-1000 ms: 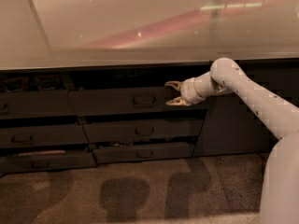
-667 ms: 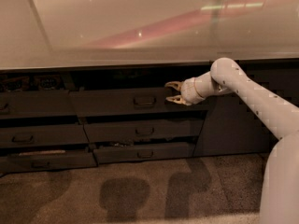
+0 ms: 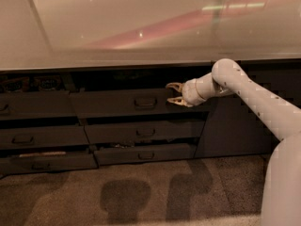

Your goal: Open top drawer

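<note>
Top drawer (image 3: 108, 105): seemingly ajar, unchanged; your gripper (image 3: 169, 92), fingers spread, stays just right of its loop handle (image 3: 145, 101).

Right end of top drawer (image 3: 108, 105) behind end effector (image 3: 168, 92)

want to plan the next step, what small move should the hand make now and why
Probably pull the hand back a little, to draw the top drawer further open. The hand is near the right end of the drawer front, beside the handle and not around it, so it would pull on the drawer front itself.
</note>
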Controlling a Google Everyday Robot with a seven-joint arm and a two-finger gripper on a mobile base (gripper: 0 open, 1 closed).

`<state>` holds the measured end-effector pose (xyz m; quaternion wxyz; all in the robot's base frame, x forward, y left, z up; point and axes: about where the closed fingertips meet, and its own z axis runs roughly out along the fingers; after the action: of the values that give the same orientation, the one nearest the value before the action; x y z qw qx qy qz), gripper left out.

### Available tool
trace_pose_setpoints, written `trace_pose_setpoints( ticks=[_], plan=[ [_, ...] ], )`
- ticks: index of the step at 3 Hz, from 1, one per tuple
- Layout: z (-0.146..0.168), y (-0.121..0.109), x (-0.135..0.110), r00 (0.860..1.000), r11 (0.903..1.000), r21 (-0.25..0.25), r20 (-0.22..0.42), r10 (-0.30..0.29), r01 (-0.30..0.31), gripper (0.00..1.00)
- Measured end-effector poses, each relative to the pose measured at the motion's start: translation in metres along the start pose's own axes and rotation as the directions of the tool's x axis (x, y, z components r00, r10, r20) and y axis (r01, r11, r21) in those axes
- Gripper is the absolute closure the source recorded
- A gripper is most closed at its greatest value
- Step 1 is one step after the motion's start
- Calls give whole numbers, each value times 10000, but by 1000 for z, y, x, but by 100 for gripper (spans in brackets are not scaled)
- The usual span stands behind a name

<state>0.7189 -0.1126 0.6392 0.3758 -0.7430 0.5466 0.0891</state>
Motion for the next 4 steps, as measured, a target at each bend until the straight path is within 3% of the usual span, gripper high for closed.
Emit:
trace_pose_setpoints(
  ticks=[3,4],
  plan=[
    [-15,-10,-12,10000,10000,4,-3,-7,7,100],
    [-30,-12,-17,9986,9982,331,-190,-493,500,100]
  ],
)
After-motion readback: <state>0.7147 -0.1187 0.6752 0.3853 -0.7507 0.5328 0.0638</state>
